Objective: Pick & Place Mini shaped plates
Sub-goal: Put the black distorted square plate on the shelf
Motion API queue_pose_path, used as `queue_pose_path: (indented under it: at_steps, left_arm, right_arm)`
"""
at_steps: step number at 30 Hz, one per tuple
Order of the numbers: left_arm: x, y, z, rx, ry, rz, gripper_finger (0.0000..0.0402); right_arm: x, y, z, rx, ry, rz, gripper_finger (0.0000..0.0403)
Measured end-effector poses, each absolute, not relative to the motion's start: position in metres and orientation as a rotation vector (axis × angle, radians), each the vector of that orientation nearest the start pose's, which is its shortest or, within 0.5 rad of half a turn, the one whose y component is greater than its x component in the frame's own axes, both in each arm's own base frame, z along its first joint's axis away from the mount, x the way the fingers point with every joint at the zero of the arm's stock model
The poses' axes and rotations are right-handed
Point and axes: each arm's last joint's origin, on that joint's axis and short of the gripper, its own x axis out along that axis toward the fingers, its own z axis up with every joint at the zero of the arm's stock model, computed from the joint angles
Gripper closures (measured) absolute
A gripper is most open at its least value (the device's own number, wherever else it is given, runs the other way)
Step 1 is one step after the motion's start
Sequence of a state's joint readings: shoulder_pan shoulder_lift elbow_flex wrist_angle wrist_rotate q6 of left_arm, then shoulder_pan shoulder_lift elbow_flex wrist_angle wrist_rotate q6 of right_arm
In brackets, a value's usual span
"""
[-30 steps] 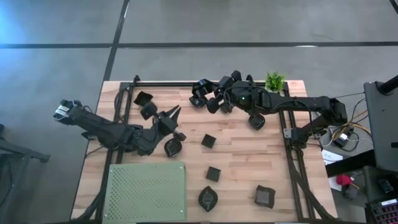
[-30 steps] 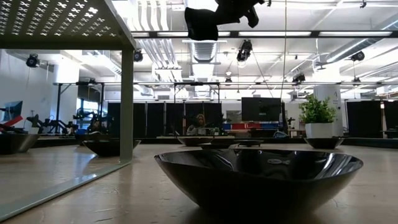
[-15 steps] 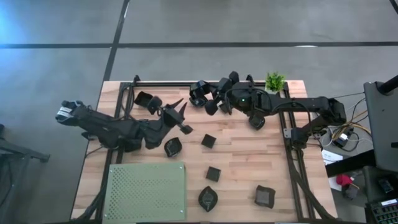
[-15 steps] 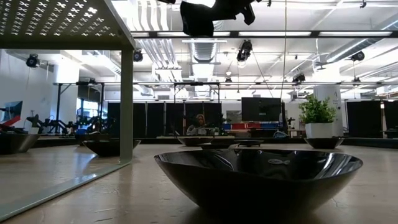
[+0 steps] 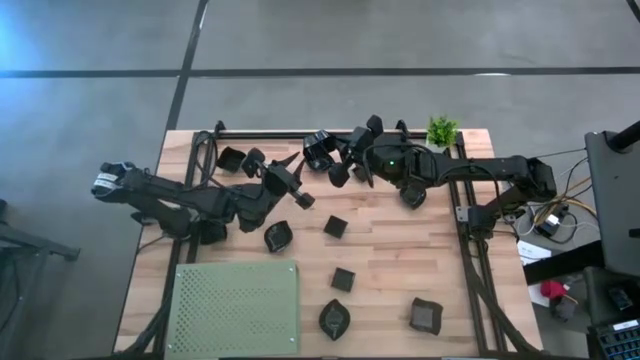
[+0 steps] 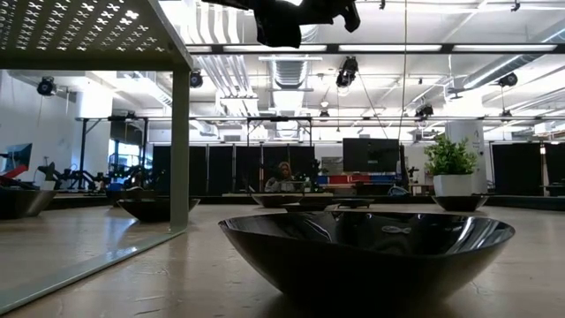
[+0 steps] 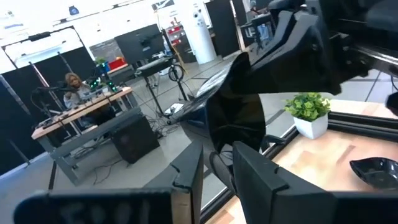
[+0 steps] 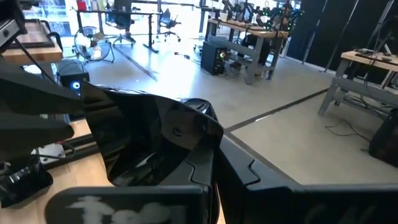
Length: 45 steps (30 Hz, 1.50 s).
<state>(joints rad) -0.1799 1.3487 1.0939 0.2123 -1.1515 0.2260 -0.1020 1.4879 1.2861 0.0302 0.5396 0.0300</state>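
**Open workshop with grey concrete floor**

Dark seams cross the grey floor (image 5: 400,40) in the high view. The low view shows ceiling ducts (image 6: 291,66), black partition panels (image 6: 238,168) and a dark monitor (image 6: 371,153). A person sits at a workbench (image 7: 81,115).

High view looks straight down on the whole table (image 5: 400,250). Low view sits at tabletop height, very near one black dish (image 6: 366,252), facing the room. Both wrist views look level past held dishes; left wrist and high views share the potted plant (image 7: 309,112).
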Motion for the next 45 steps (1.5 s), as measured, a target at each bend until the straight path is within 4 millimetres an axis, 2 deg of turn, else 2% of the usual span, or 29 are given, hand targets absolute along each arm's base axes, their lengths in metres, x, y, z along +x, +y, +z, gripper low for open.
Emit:
queue_pose_path:
  at_steps: [18, 21, 27, 37, 41, 45]
  left_arm:
    - [0.297, -0.006, 0.356, 0.18, 0.105, 0.963, 0.0321]
    - [0.297, -0.006, 0.356, 0.179, 0.104, 0.963, 0.0336]
    - [0.296, -0.005, 0.356, 0.173, 0.099, 0.976, 0.0393]
    - [0.296, -0.005, 0.357, 0.152, 0.085, 0.974, 0.04]
    - [0.296, -0.005, 0.357, 0.148, 0.082, 0.965, 0.0401]
    - [0.297, -0.006, 0.357, 0.142, 0.078, 0.961, 0.0402]
  right_arm:
    - [0.338, -0.05, 0.361, -0.011, 0.152, -0.643, 0.0394]
    - [0.338, -0.05, 0.361, -0.011, 0.152, -0.643, 0.0394]
    - [0.338, -0.05, 0.361, -0.011, 0.154, -0.645, 0.0394]
    - [0.338, -0.05, 0.361, -0.013, 0.158, -0.644, 0.0393]
    - [0.338, -0.049, 0.361, -0.021, 0.162, -0.635, 0.0373]
    - [0.339, -0.048, 0.361, -0.013, 0.16, -0.593, 0.0336]
